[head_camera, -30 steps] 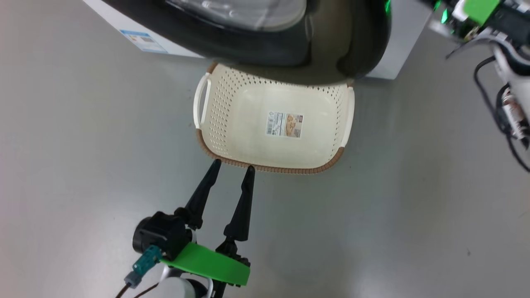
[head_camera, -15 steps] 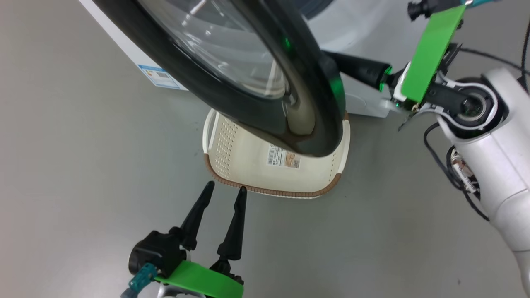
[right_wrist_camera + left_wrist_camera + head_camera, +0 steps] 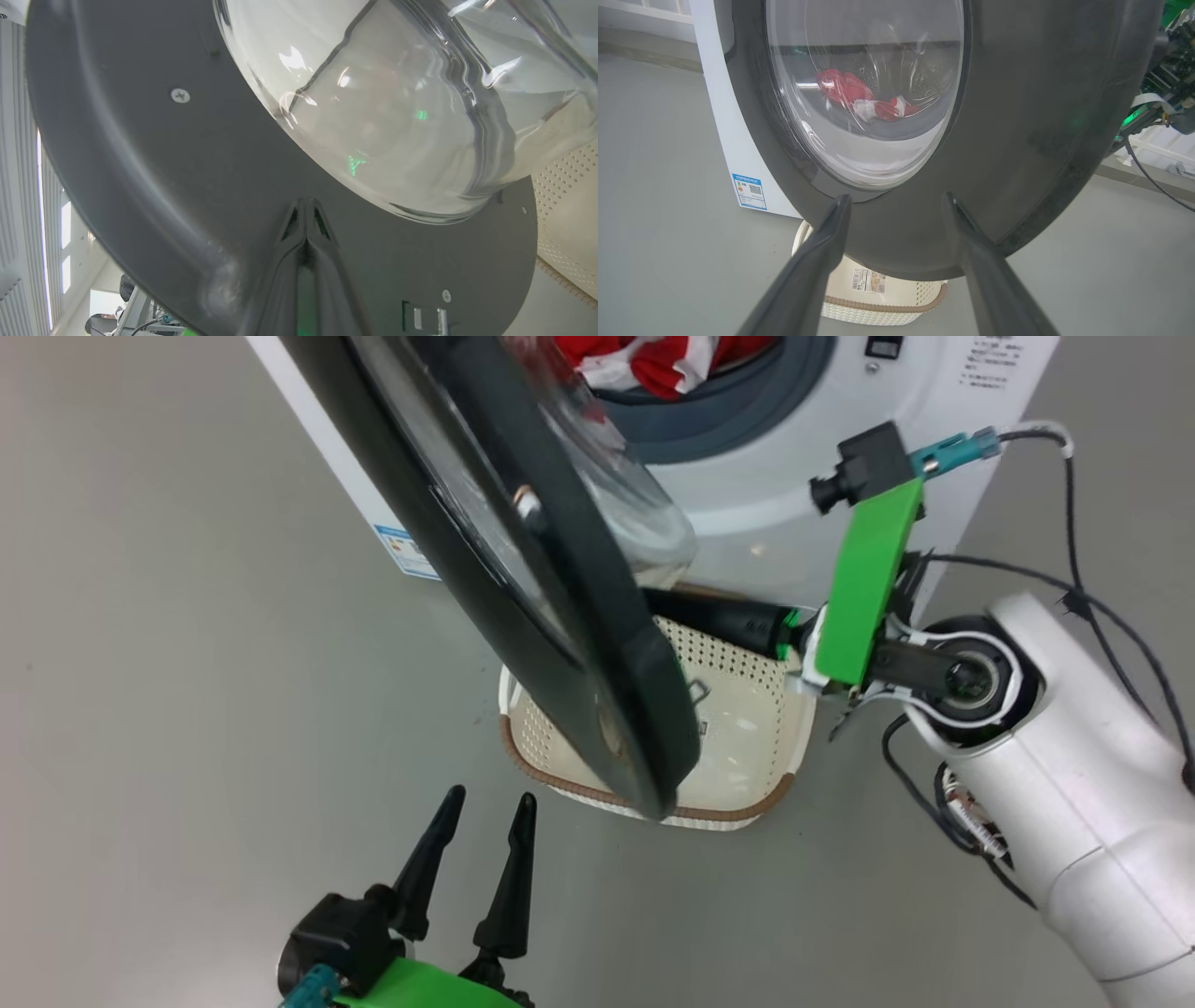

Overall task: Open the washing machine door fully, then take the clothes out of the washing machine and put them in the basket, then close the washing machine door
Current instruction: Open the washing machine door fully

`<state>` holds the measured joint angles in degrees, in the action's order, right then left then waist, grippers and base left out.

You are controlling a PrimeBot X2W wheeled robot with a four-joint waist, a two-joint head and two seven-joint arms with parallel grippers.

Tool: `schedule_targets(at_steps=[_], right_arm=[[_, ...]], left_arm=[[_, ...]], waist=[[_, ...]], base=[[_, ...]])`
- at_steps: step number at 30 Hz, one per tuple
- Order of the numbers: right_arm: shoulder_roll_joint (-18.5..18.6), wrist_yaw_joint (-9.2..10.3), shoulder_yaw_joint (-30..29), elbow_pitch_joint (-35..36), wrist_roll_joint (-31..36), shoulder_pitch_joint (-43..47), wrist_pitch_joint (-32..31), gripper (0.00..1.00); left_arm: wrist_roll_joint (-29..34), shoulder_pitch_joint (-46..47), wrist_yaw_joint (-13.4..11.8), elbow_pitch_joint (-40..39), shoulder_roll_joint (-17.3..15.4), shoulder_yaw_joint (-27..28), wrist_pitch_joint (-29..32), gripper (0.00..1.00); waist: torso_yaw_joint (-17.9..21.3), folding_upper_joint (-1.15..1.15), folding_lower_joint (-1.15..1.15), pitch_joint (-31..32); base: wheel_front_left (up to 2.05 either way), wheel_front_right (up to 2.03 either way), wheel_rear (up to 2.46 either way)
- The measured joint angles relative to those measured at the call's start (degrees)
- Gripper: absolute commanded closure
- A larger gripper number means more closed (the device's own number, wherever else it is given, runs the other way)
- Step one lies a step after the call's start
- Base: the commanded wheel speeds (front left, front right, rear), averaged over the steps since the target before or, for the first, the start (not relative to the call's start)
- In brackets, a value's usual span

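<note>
Glossy black plastic forms the rim of the door (image 3: 579, 616). The door stands partly open, swung out from the front of the machine (image 3: 840, 411). It overhangs the basket (image 3: 747, 747), which sits on the floor just before the machine.

The door is judged stiff, hinged and slippery. Apply force to the flat inner rim near the free edge, not to the glass bowl (image 3: 397, 116). The clothes (image 3: 653, 359) lie inside the machine's drum. They are judged light, limp and easy to snag, so take hold at a bunched fold.

The right gripper (image 3: 306, 205) is clenched on nothing. Its tips sit at the door's inner rim just below the bowl, on the machine side of the door. The left gripper (image 3: 492, 794) is released and empty, fingers spread, farther out from the machine than the basket.

Compared with half a second earlier, the head camera has tilted up, so the machine's opening and the clothes now enter the view. The door appears swung wider. Both grippers keep their states.
</note>
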<state>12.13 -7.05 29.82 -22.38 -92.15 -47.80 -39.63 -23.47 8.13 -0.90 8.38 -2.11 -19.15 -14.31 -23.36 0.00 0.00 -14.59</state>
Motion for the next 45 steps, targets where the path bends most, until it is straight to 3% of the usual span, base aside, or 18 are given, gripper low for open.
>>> schedule_targets(at_steps=[6,15,16,18,19,20,21,36,45], right_arm=[[-1.60,0.00,0.74,0.45,0.26,0.93,-0.29,1.00],[-0.82,0.00,0.31,0.12,2.59,1.79,1.98,1.00],[-0.65,0.00,0.30,0.03,2.83,2.25,2.45,0.95],[-0.01,0.00,0.10,-0.10,3.02,3.31,3.36,0.77],[0.42,0.00,-0.07,-0.10,3.04,3.91,3.98,0.59],[0.83,0.00,-0.29,-0.14,3.27,4.62,4.70,0.25],[1.16,0.00,-0.51,-0.16,3.50,5.36,5.30,0.00],[5.82,0.00,0.76,-0.78,5.54,17.98,13.61,0.00],[8.25,0.00,2.57,-0.79,7.20,26.53,21.61,0.00]], left_arm=[[0.00,-1.09,-0.01,-0.23,-0.11,0.32,0.00,0.00],[0.04,-1.18,0.01,-0.19,-0.12,1.15,0.00,0.00],[0.12,-1.18,0.10,-0.13,-0.12,1.26,0.00,0.00],[0.33,-1.19,0.49,0.01,-0.12,1.52,0.00,0.00],[0.52,-1.19,0.62,0.22,-0.12,1.58,0.00,0.00],[0.89,-1.20,0.97,0.51,-0.12,1.65,0.00,0.00],[1.09,-1.22,1.00,0.68,-0.10,1.78,0.00,0.00],[4.07,-3.82,2.02,2.22,-0.16,6.16,0.00,0.00],[4.41,-5.37,2.53,3.03,-0.16,7.91,0.00,0.00]], waist=[[-1.24,0.00,0.00,1.26],[-0.55,0.00,0.00,1.75],[-0.34,0.00,0.00,1.86],[0.10,0.00,0.00,2.16],[0.27,0.00,0.00,2.39],[0.42,0.00,0.00,2.67],[0.59,0.00,0.00,2.92],[5.29,0.00,0.00,6.10],[8.08,0.00,0.00,8.05]], base=[[0.00,0.00,0.00],[0.00,0.00,0.00],[0.00,0.00,0.00],[0.00,0.00,0.00],[0.00,0.00,0.00],[0.00,0.00,0.00],[0.00,0.00,0.00],[0.00,0.00,0.00],[0.00,0.00,0.00]])
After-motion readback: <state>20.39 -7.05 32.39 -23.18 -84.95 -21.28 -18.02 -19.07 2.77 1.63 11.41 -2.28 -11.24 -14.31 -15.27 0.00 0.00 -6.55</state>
